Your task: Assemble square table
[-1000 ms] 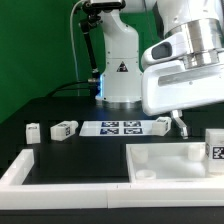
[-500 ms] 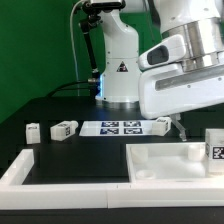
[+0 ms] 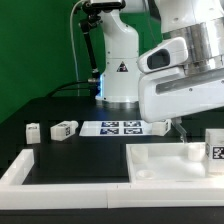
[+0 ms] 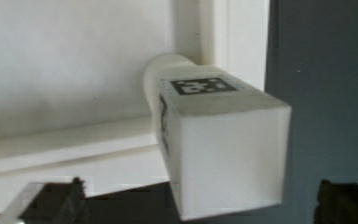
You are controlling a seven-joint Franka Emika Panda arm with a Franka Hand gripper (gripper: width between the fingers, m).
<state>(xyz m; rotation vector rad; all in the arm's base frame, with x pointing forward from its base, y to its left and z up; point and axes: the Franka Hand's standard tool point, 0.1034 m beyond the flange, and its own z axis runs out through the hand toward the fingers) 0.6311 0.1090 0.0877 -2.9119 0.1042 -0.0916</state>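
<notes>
The white square tabletop [image 3: 165, 160] lies at the front on the exterior view's right; its raised rim also shows in the wrist view [image 4: 87, 145]. A white tagged leg [image 3: 215, 148] stands at its right edge. In the wrist view this leg [image 4: 226, 135] is close, with tags on its sides. My gripper [image 3: 182, 128] hangs over the far side of the top. In the wrist view the gripper [image 4: 197, 205] is open and empty, with one dark finger [image 4: 51, 200] on either side of the leg and not touching it. Two more legs [image 3: 33, 131] [image 3: 64, 128] lie at the left.
The marker board [image 3: 122, 127] lies behind the tabletop, with another small tagged leg [image 3: 159, 124] at its right end. A white border rail [image 3: 20, 168] runs along the front left. The robot base [image 3: 120, 80] stands at the back.
The arm has turned the gripper a little, hardly shifting it. The legs and the tabletop have not moved.
</notes>
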